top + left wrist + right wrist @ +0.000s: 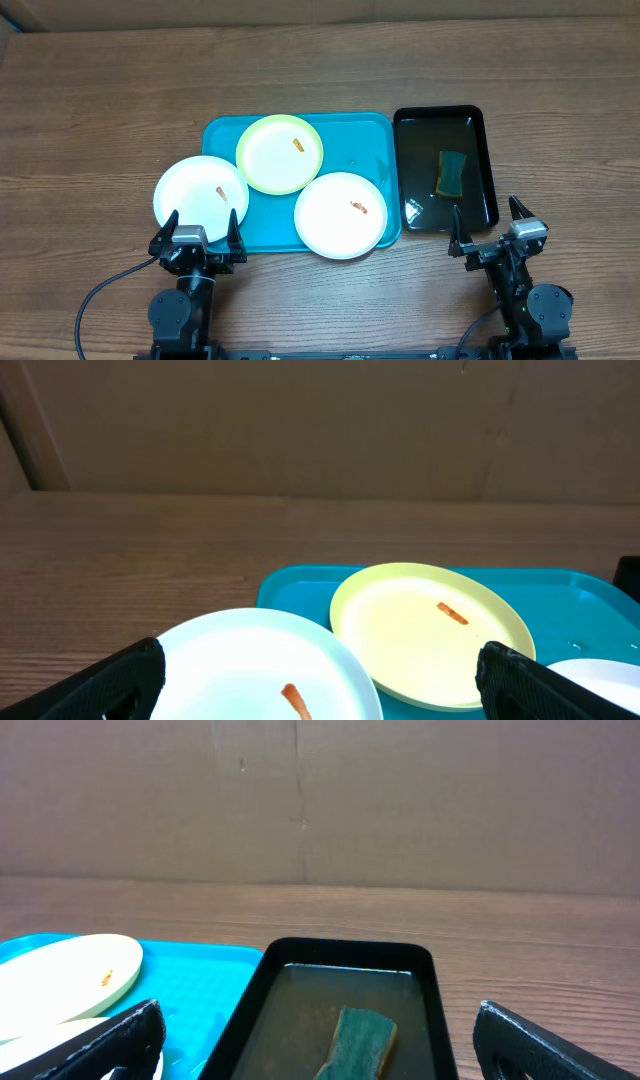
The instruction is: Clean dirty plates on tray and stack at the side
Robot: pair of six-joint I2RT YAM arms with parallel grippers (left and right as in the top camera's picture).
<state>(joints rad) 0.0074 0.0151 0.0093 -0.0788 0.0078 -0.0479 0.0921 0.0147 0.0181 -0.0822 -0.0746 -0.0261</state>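
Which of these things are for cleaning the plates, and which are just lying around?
For the job: left white plate, yellow-green plate, right white plate, blue tray; probably also the sponge, sitting in the black tray.
Just lying about: nothing.

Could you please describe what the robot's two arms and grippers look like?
The left arm and right arm are black with rounded joints. The left gripper and right gripper each have two tapered black fingers flanking a silver-grey block. A black cable loops out beside the left arm.
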